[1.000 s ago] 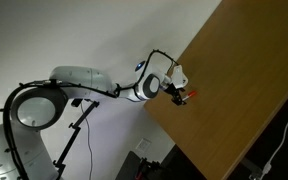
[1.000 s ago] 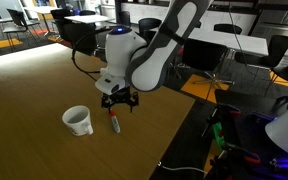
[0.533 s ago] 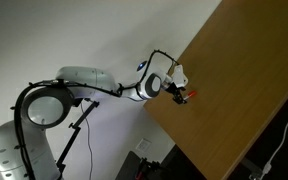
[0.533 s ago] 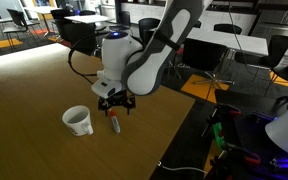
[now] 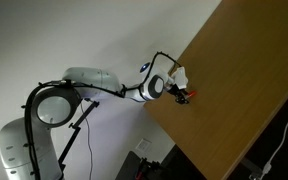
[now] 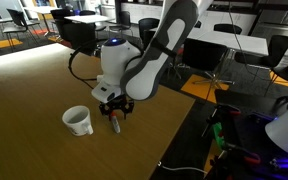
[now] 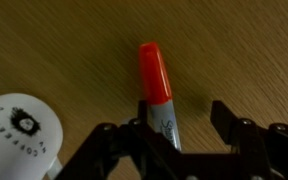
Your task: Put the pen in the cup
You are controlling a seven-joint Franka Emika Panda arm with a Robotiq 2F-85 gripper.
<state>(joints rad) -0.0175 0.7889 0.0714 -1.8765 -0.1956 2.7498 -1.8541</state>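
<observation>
The pen (image 7: pixel 156 80) lies flat on the wooden table (image 7: pixel 249 45), with its red-orange cap pointing away and its pale printed barrel running in under my gripper (image 7: pixel 182 113). The jaws are open and straddle the barrel, which lies close against the left finger (image 7: pixel 141 110); the right finger (image 7: pixel 222 115) stands well apart. The white cup (image 7: pixel 19 138) shows at the lower left. In an exterior view the cup (image 6: pixel 78 120) stands upright just left of the pen (image 6: pixel 114 125), with the gripper (image 6: pixel 115 110) low over the pen. The gripper (image 5: pixel 183 95) also shows near the table corner.
The pen and cup sit near the table's (image 6: pixel 44 80) edge, and the wood drops off to the floor beyond it (image 6: pixel 174 140). Office desks and chairs (image 6: pixel 274 50) stand behind. Cables and gear (image 6: pixel 234 135) lie beside the table.
The arm has come down and the gripper has dropped lower over the pen. The pen and cup have not moved.
</observation>
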